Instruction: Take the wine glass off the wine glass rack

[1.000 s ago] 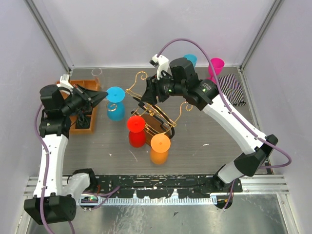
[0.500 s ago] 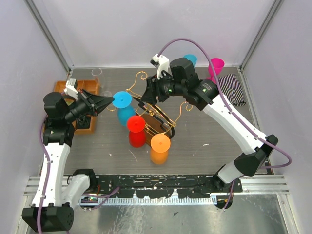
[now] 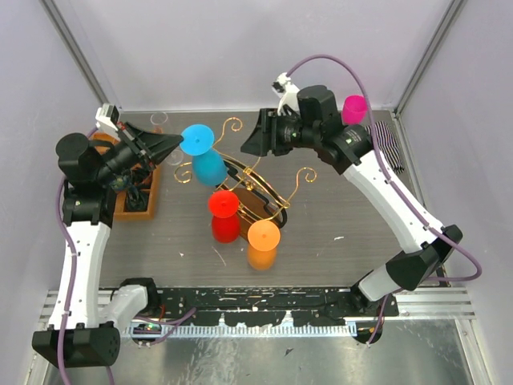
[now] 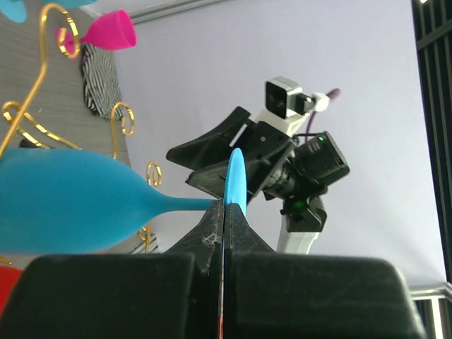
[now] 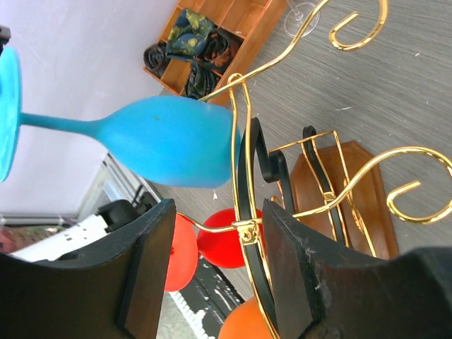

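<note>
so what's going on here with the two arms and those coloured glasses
The left gripper has its jaws shut on the foot of a blue wine glass, holding it tipped sideways beside the gold wine glass rack. The right gripper has its jaws open on either side of one of the rack's wires. A red glass and an orange glass are at the rack's near side.

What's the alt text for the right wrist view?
A blue wine glass hangs sideways, bowl close by the gold wine glass rack, foot at the left edge. Open right jaws frame the rack; red and orange glasses below, orange tray behind.
</note>
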